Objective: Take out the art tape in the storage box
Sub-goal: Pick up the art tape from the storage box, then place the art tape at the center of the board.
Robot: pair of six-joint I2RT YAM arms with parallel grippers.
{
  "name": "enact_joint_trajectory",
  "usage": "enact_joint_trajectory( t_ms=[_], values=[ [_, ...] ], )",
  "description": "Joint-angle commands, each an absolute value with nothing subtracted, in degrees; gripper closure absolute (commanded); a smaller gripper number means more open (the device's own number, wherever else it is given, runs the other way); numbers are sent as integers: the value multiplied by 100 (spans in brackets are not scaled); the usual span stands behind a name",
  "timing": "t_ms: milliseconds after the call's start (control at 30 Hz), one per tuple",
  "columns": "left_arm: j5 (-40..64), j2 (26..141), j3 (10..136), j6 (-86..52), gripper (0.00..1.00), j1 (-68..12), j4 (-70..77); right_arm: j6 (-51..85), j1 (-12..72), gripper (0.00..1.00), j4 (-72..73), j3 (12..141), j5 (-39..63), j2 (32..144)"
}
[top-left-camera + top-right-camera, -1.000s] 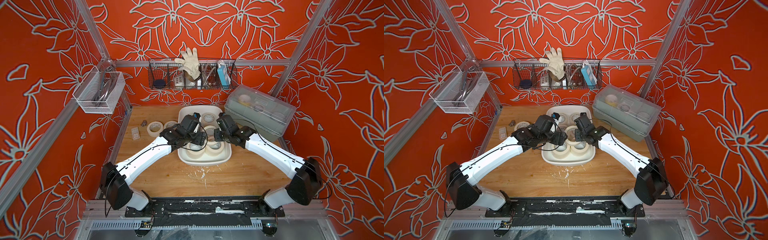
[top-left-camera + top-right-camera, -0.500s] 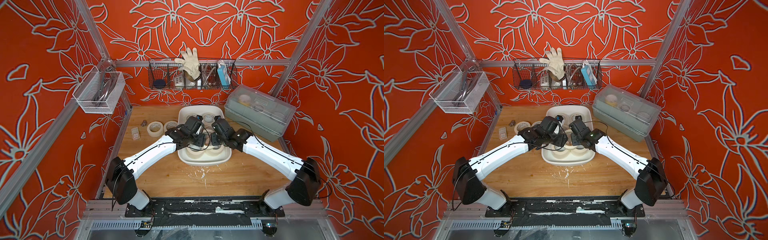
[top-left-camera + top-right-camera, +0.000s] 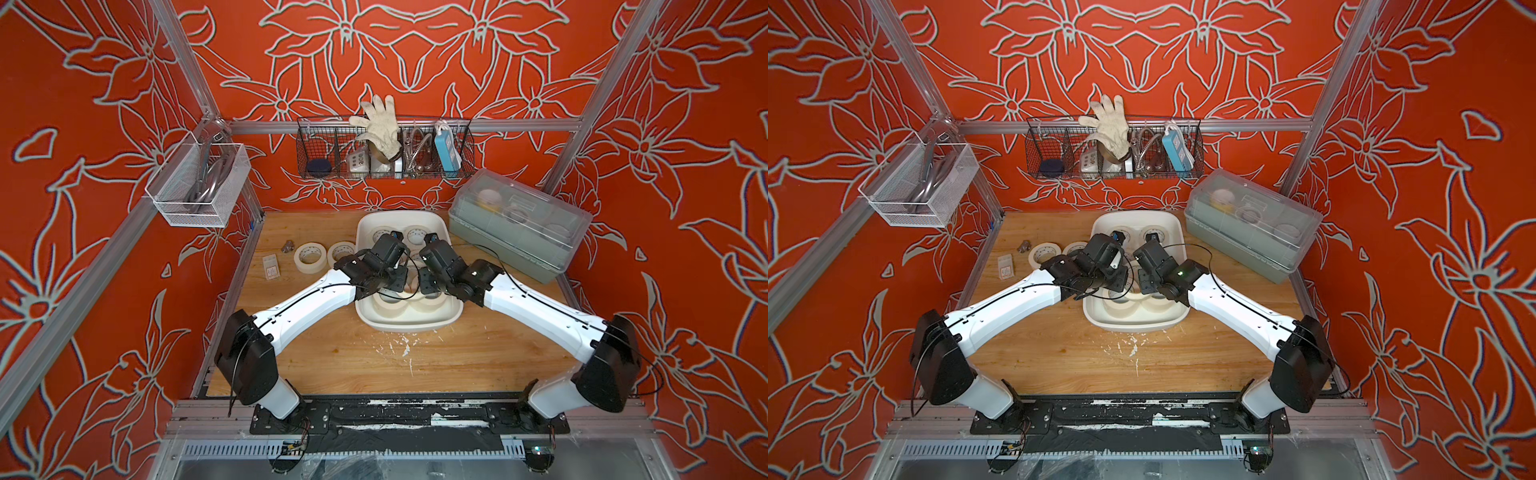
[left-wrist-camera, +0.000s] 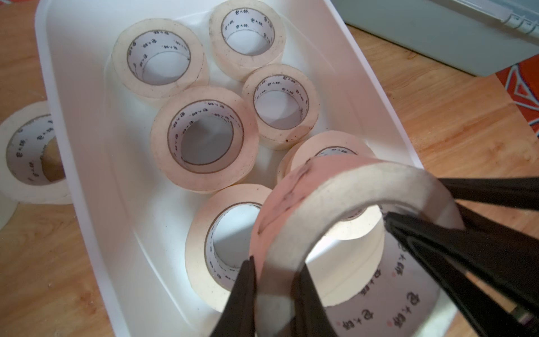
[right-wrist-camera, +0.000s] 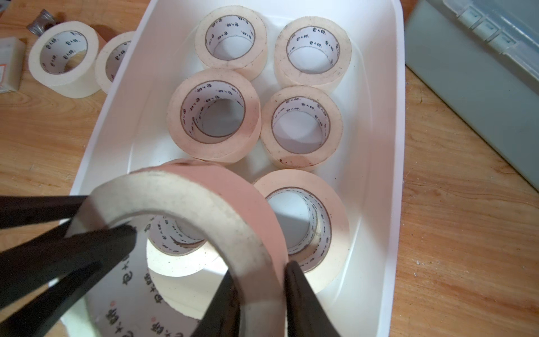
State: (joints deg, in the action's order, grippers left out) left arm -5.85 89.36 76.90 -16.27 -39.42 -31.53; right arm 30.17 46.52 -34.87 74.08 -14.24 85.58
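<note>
Both arms meet over the middle of the white storage box (image 3: pixel 409 325). One cream roll of art tape (image 4: pixel 350 181) hangs tilted above the box between them. My left gripper (image 4: pixel 275 268) is shut on one side of the roll's wall, one finger inside the core and one outside. My right gripper (image 5: pixel 261 271) pinches the opposite side of the same roll (image 5: pixel 180 186) in the same way. Several more rolls (image 5: pixel 214 116) lie flat in the box. Two rolls (image 3: pixel 309 257) lie on the table left of the box.
A grey-green box with a clear lid (image 3: pixel 515 224) stands right of the storage box. A small card (image 3: pixel 271 266) and a metal piece (image 3: pixel 286 247) lie at the table's left edge. Wire baskets hang on the back wall (image 3: pixel 384 149) and left wall (image 3: pixel 199 187).
My left gripper has come down and closed on the roll that my right gripper holds. The right arm has shifted the roll toward the box's middle.
</note>
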Motion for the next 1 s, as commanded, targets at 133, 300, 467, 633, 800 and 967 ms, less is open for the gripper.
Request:
enact_joint_trajectory(
  t_ms=[133, 300, 467, 633, 800, 967],
  values=[
    [-1095, 8625, 7572, -1712, 100, -3925, -3155, 2848, 4642, 42, -3357, 7532, -1262, 8126],
    [-1529, 8350, 7515, -1991, 100, -3701, -3253, 2804, 4642, 38, -3289, 7510, -1195, 7924],
    [-1784, 7949, 7339, -2514, 100, -3098, -3419, 2804, 4633, 38, -3128, 7391, -1204, 7756],
    [-1820, 7429, 6957, -2981, 100, -2313, -3359, 2804, 4638, 38, -3015, 7318, -1180, 7733],
    [-2160, 6990, 6533, -3530, 100, -1726, -3243, 2830, 4628, 38, -3023, 7348, -1095, 7855],
    [-2483, 6679, 6045, -4240, 100, -1266, -3225, 2857, 4621, 38, -3033, 7364, -1028, 7953]
  ],
)
